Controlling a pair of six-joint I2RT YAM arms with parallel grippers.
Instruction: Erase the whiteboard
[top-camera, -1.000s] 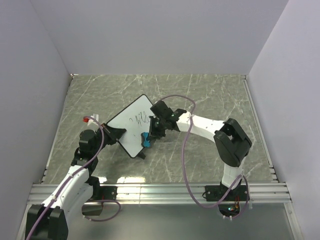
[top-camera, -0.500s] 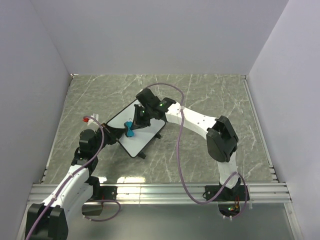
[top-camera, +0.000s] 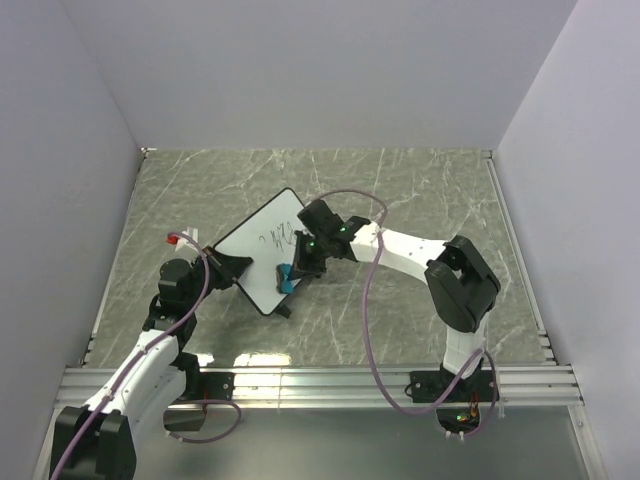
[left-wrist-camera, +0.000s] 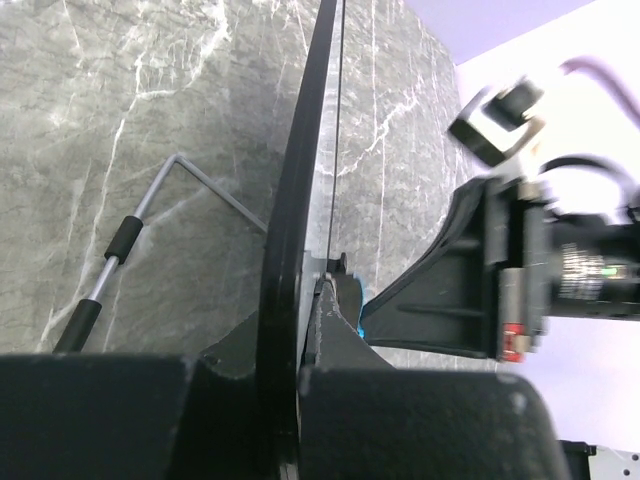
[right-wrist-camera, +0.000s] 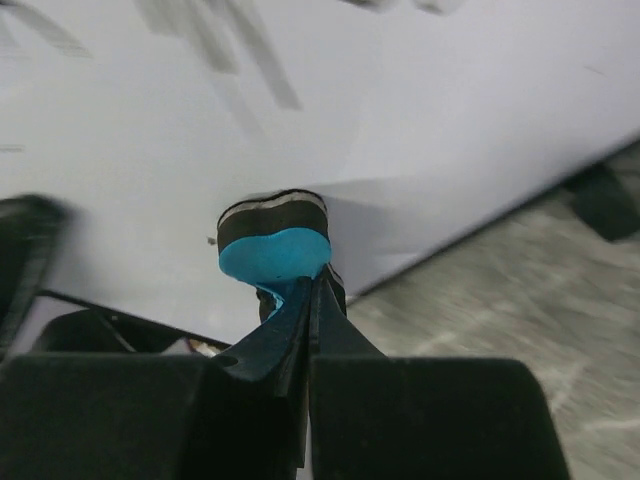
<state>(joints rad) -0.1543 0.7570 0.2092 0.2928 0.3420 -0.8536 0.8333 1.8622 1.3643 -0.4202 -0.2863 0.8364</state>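
1. Pinching the small blue eraser (right-wrist-camera: 275, 250) between shut fingers, the right gripper (right-wrist-camera: 305, 292) presses the eraser's dark felt face against the white surface, close to the board's near-right edge.
2. Clamped shut on the opposite, left edge, the left gripper (left-wrist-camera: 305, 330) steadies the whiteboard (top-camera: 255, 262). The board sits left of centre on the marbled table (top-camera: 430, 180), turned corner-on to the arms.
3. Black marker scribbles (top-camera: 279, 238) show on the far half of the board, just beyond the eraser. In the right wrist view they appear as blurred dark strokes above it.
4. The near half of the board looks clean white, though any faint traces there are too small to tell.
5. Judging from this, the wiping is under way but unfinished. The eraser is in contact and the scribbles are not yet cleared, so strokes toward the far corner seem to be what is left.
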